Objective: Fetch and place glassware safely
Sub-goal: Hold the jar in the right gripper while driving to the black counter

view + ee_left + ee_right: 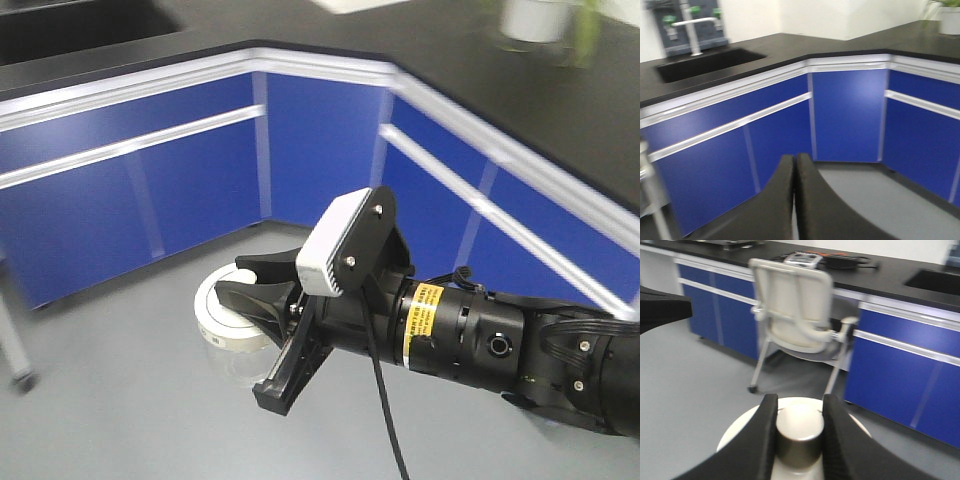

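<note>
My right hand (800, 407) is clamped on the knob (799, 427) of the jar's lid (737, 437). In the right wrist view its two black fingers (761, 440) press the knob from either side, and the cream-white lid spreads out under them. In the front view the same hand (247, 285) reaches in from the right. The jar (230, 335) hangs just beneath the fingertips, lid up, with clear glass below the lid's rim and the grey floor (120, 420) beyond it. The glass is blurred, so I cannot tell whether anything is inside.

My left hand (794, 167) is pressed together, its fingers touching along their length with nothing between them. Ahead of it stand blue cupboards (850, 115) under a black counter (790, 45). Up and to its left a dark sink (705, 62) is sunk into the counter, with a white tap (692, 30) behind it. I cannot make out what lies in the basin. Far to the upper right of the hand a white pot (951, 20) holds green leaves. Beyond the right hand stands a pale chair (790, 305).
</note>
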Controlling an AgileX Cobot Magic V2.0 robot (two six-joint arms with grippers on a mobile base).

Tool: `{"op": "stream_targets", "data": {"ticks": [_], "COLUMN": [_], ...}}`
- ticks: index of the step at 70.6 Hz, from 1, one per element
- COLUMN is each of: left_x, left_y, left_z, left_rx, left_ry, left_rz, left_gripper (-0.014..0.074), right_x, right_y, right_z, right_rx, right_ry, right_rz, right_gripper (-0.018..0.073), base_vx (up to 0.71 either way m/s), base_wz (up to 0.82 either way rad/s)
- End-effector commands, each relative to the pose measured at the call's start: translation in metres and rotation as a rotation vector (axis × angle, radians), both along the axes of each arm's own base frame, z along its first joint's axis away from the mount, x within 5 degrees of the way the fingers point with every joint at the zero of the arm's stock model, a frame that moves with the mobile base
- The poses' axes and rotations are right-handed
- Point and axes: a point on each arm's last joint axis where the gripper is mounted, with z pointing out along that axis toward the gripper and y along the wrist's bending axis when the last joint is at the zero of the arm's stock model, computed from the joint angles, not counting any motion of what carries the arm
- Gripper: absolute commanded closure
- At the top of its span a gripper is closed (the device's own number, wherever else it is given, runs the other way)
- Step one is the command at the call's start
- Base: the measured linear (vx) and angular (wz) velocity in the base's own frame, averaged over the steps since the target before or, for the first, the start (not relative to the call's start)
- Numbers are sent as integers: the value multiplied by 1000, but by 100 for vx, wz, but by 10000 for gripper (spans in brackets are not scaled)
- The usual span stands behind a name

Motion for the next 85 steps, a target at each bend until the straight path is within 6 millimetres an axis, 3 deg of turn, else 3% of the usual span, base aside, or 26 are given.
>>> {"op": "stream_targets", "data": {"ticks": [1,85], "left_x": [2,2], "left_y": [0,0], "left_z": [15,15], "left_rx": [-14,-14], "left_ry": [-97,-97], "left_rz": [2,2], "left_gripper": [603,603], "right_x": [-5,-5], "right_y": [0,0], "right_z": [28,28], "right_rx": [126,126], "right_ry": [-62,-62], "right_rz": [34,34], "right_gripper": [563,563], "base_vx": [21,19], "base_wz": [-80,-74]}}
